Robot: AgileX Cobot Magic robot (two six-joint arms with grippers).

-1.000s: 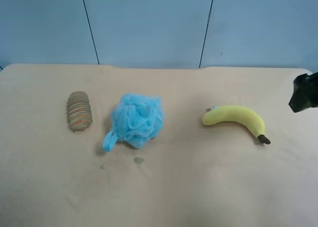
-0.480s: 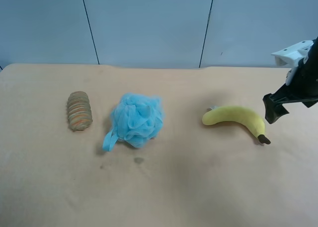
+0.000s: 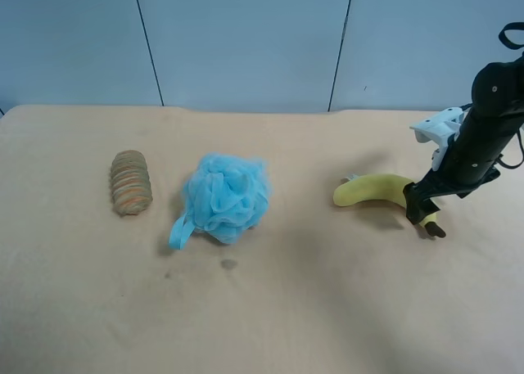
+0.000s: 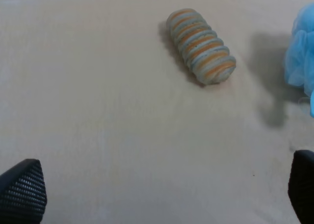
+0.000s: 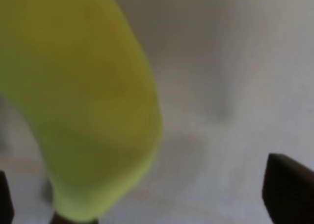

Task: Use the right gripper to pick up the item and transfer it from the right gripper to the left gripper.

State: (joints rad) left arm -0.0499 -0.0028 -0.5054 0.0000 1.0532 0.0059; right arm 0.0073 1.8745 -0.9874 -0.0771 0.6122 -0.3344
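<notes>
The yellow plush banana (image 3: 372,190) lies on the table at the right, its dark brown tip (image 3: 435,229) toward the front right. My right gripper (image 3: 416,210) is down over the banana's tip end. In the right wrist view the banana (image 5: 93,101) fills the left half of the picture, blurred and very close, between the two spread fingertips (image 5: 289,192); the right gripper (image 5: 147,202) is open around it. My left gripper (image 4: 162,194) is open and empty over bare table; it is out of the exterior high view.
A blue mesh pouf (image 3: 223,196) sits mid-table, and a ribbed brown-orange striped oval (image 3: 131,182) lies to its left. Both show in the left wrist view: the oval (image 4: 201,45) and the pouf's edge (image 4: 304,52). A blue wall stands behind the table.
My right arm has come in from the exterior high view's right edge and lowered onto the banana's tip end. The banana, pouf and oval have not moved.
</notes>
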